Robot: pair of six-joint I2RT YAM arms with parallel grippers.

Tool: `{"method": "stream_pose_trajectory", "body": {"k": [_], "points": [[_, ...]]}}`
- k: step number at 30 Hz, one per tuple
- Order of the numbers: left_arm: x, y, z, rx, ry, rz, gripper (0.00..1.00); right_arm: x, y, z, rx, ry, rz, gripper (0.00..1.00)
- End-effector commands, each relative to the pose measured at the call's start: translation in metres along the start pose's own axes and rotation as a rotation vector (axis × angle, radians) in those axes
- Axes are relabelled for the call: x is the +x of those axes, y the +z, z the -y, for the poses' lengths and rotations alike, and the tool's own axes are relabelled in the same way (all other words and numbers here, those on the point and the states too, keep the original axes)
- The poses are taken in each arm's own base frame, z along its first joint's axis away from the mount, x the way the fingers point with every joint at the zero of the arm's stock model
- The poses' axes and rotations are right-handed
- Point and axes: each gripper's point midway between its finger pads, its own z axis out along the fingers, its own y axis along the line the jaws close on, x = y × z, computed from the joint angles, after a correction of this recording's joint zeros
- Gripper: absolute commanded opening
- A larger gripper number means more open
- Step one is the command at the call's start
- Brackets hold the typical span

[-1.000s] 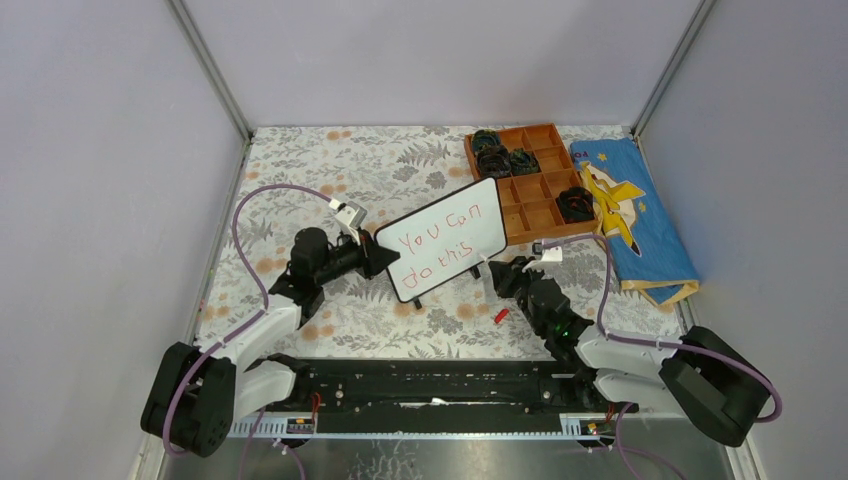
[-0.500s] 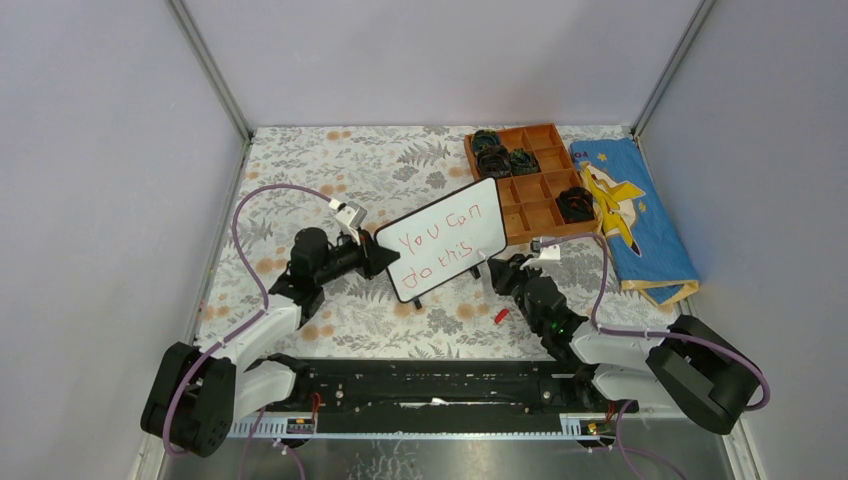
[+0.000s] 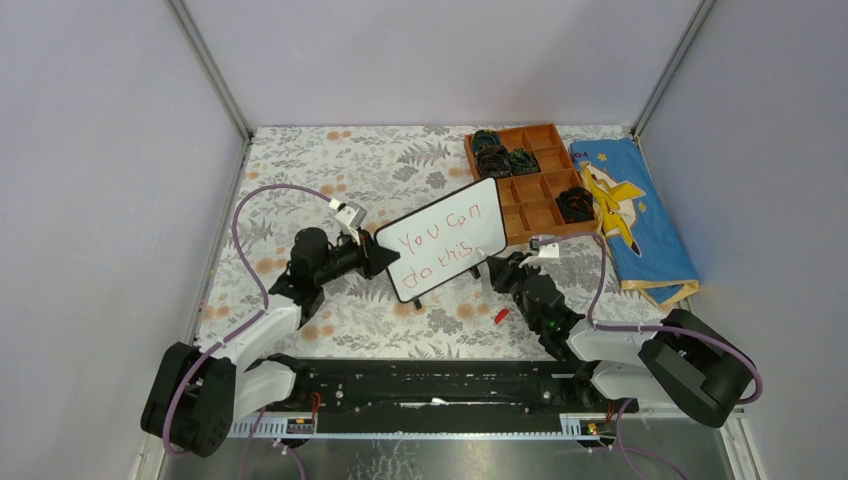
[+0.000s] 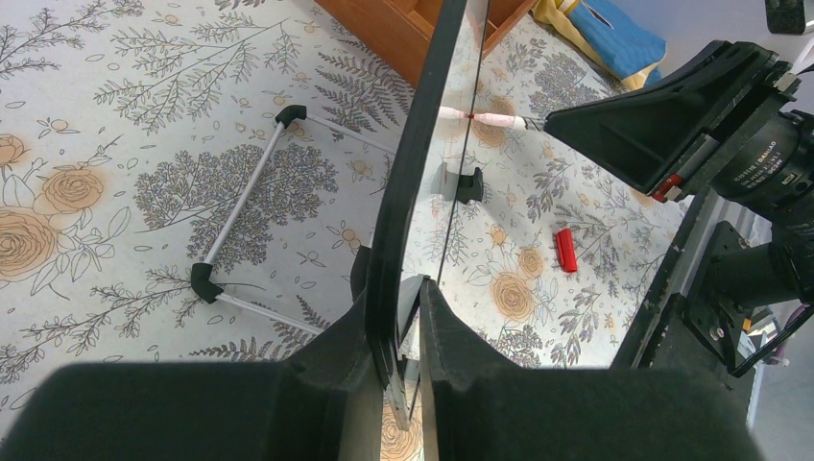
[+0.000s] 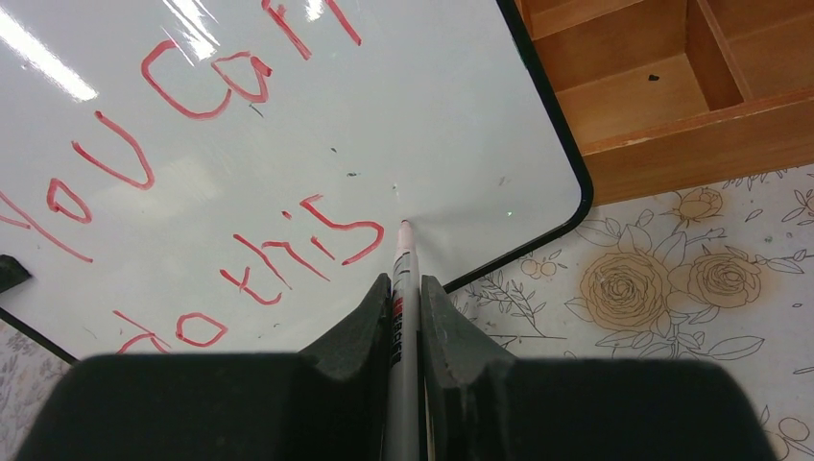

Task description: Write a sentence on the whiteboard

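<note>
Left jaws pinch the whiteboard [image 3: 487,243] by its edge, right jaws pinch the marker [image 5: 403,279] at the last "s"; wording unchanged, arm merely nudged closer, so the sentence [image 3: 440,245] looks complete.

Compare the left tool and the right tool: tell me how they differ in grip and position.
The left tool clamps the whiteboard by its black-framed edge; the right tool grips a thin marker. The left tool sits at the board's left end; the right tool faces its written side, marker tip at the surface just past the end of the sentence. Both are shut on something.
</note>
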Motion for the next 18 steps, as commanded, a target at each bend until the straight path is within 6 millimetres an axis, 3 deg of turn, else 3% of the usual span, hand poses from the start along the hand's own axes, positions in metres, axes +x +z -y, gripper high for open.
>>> {"method": "stream_pose_trajectory", "body": {"k": [1, 18], "points": [[0.0255, -0.007, -0.0388, -0.182, 0.031, -0.072, 0.1, -0.025, 0.0091, -0.0115, -0.017, 0.056, 0.085, 0.0], [0.0255, -0.0069, -0.0386, -0.181, 0.031, -0.072, 0.09, -0.0223, 0.009, -0.0093, -0.016, 0.062, 0.08, 0.0]]}}
